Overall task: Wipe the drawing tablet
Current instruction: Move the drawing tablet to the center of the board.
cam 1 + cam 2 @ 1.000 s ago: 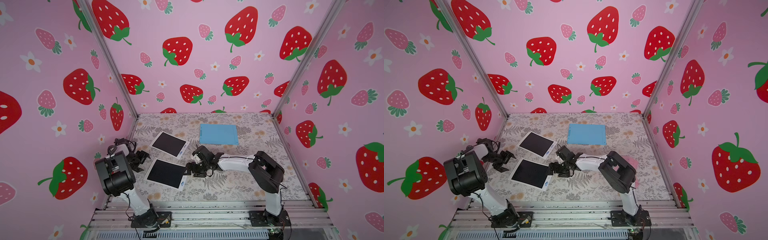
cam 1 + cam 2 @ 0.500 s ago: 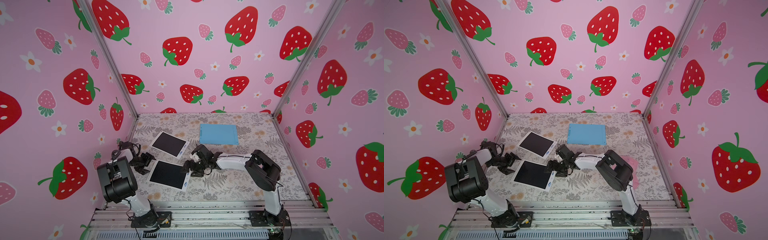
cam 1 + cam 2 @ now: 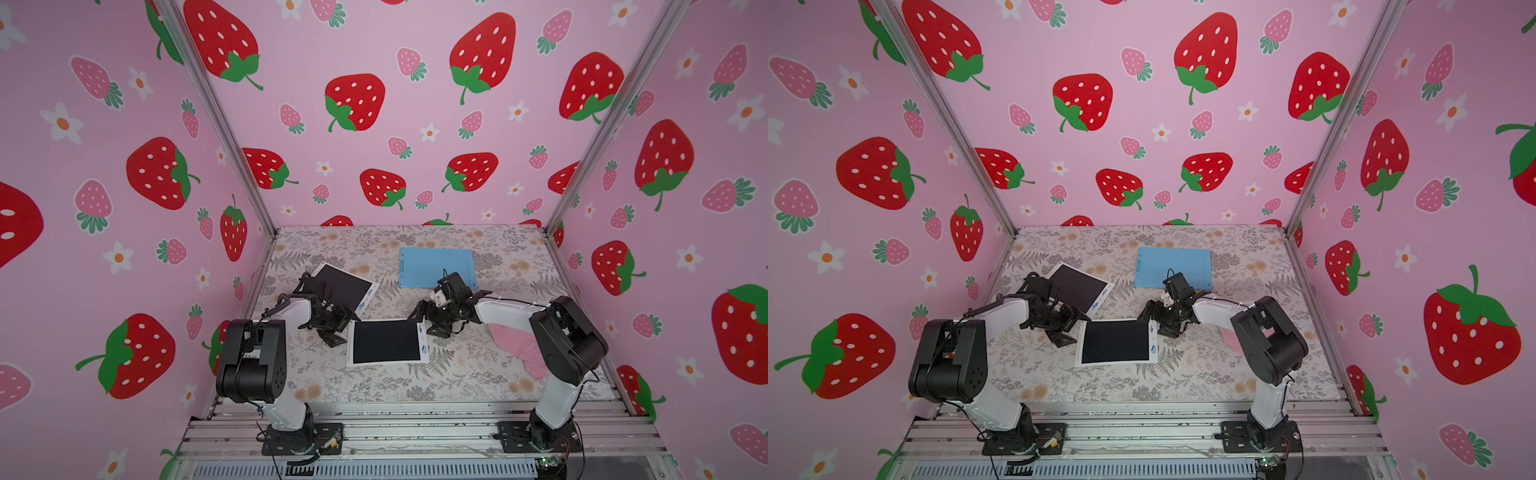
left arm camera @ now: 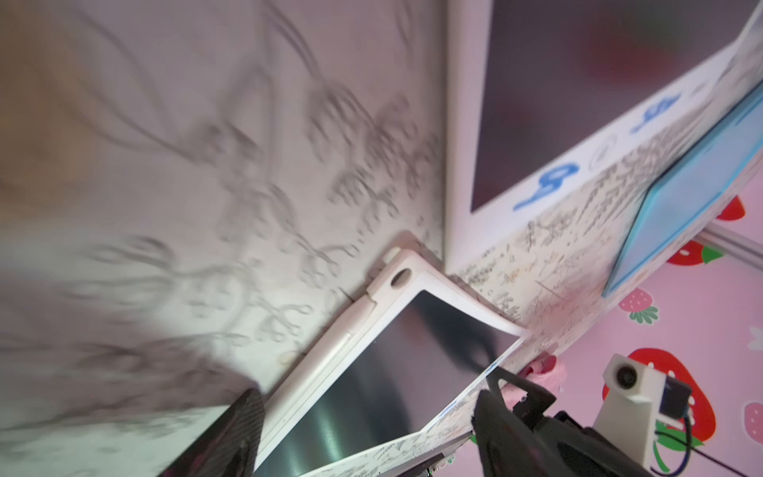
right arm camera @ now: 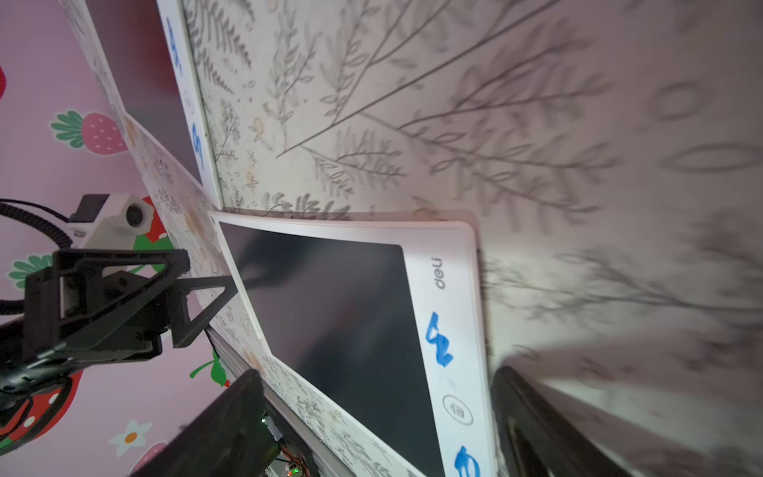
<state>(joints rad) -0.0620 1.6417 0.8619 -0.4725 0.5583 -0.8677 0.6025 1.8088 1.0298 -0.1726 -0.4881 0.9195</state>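
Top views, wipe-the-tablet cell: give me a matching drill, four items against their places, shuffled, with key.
Items:
1. white-framed drawing tablet with dark screen
2. second white-framed dark tablet
3. light blue flat board
4. pink cloth

Places:
A. under the right arm's forearm, near the right wall
B. far side of the table, toward the back wall
C. between the left gripper and right gripper, both open
D. behind the left gripper, angled

Pairs: 1-C, 2-D, 3-B, 4-A

White-framed drawing tablet [image 3: 385, 341], flat, mid-table
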